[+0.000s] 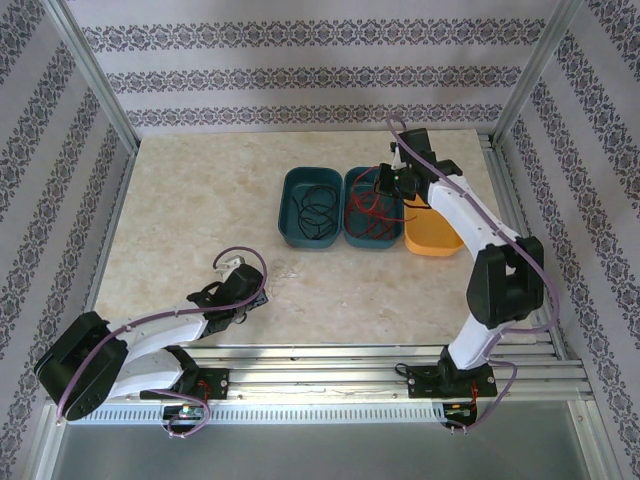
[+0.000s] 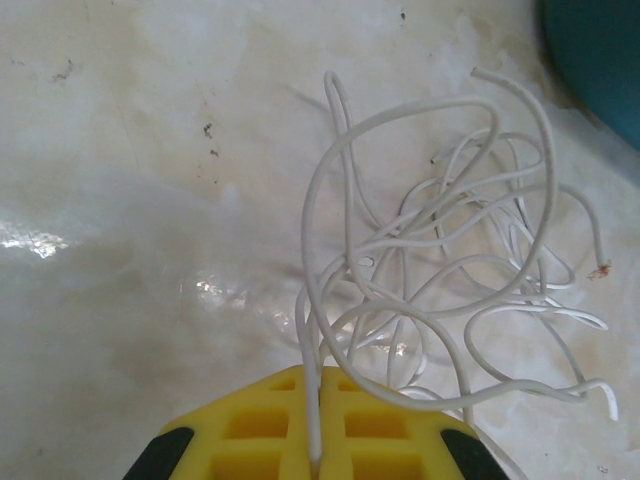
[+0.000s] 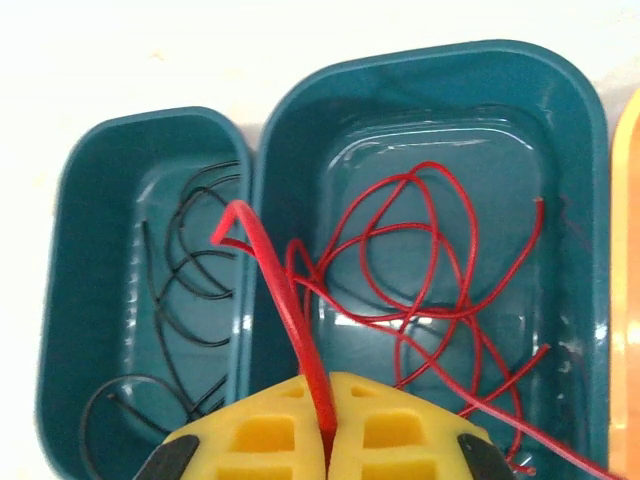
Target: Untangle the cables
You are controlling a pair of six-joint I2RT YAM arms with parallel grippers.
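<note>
The pale marble-look table (image 1: 200, 220) sat between walls (image 1: 300, 80) papered in patterned stripes. Three tubs stood side by side toward its far edge: a teal one on the left (image 1: 290, 215), a second teal one in the middle (image 3: 590, 200) and an orange one (image 1: 432, 238) on the right.

My left gripper (image 2: 318, 440) was low over the bare table near my bases, its yellow fingers clamped on one strand of the white cable (image 2: 450, 270). The rest of that cable lay in a loose tangle on the table just ahead, near a corner of a teal tub.

My right gripper (image 3: 325, 430) was over the middle tub, closed on a strand of the red cable (image 3: 420, 270). Its loops lay inside that tub, and the pinched strand's bent end reached toward the shared wall. The black cable (image 3: 190, 270) lay coiled in the left tub.
</note>
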